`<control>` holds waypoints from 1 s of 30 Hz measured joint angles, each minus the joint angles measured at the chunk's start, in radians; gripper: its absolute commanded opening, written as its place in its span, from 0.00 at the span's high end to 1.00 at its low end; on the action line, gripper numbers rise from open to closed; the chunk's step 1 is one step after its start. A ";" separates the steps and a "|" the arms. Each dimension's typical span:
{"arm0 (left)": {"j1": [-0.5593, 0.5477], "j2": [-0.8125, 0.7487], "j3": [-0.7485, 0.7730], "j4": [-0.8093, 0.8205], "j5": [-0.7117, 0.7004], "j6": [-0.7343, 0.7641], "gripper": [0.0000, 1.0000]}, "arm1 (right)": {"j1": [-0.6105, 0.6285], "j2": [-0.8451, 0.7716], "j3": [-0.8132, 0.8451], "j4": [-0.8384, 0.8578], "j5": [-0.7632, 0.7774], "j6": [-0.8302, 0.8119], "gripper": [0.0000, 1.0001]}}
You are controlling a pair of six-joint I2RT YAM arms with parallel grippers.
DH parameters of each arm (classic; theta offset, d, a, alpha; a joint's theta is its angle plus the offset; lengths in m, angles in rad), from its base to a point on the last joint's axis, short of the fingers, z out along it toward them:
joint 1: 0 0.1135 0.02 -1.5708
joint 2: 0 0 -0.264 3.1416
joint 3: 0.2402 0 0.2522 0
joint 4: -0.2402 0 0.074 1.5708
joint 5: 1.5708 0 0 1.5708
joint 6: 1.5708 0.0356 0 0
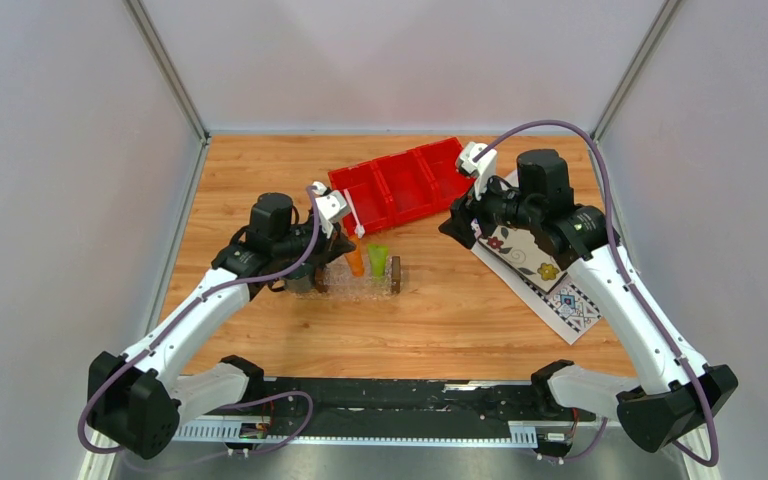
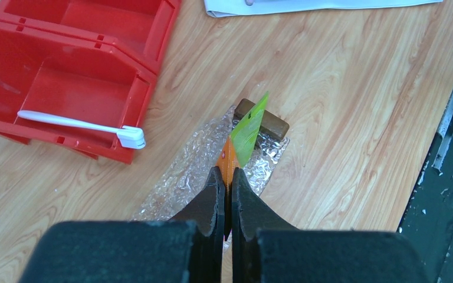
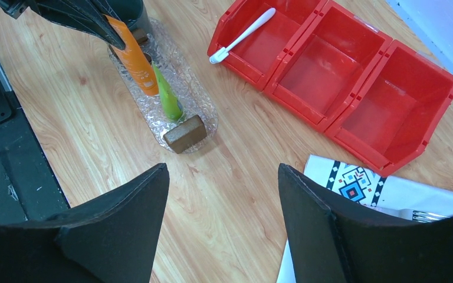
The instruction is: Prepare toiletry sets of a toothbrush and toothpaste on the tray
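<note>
My left gripper (image 2: 225,172) is shut on the flat crimped end of the orange toothpaste tube (image 2: 228,158), which hangs cap-down over the clear tray (image 2: 177,183). The lime green tube (image 2: 249,127) leans in the tray just beyond it, by the brown end handle (image 2: 263,121). From above, both tubes (image 1: 356,262) (image 1: 377,262) stand side by side in the tray (image 1: 365,290). The white toothbrush (image 2: 76,122) lies in the red bin (image 2: 65,76), its head over the rim. My right gripper (image 3: 221,171) hangs open and empty over bare wood, right of the tray (image 3: 203,112).
The red three-compartment bin (image 1: 405,185) sits at the back centre. A patterned white cloth (image 1: 540,270) lies under my right arm. A dark mug (image 3: 127,12) stands at the tray's far end, behind the left fingers.
</note>
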 measured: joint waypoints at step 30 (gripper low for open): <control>0.001 -0.006 0.000 0.002 -0.014 0.011 1.00 | 0.000 0.010 0.000 0.000 -0.012 0.000 0.28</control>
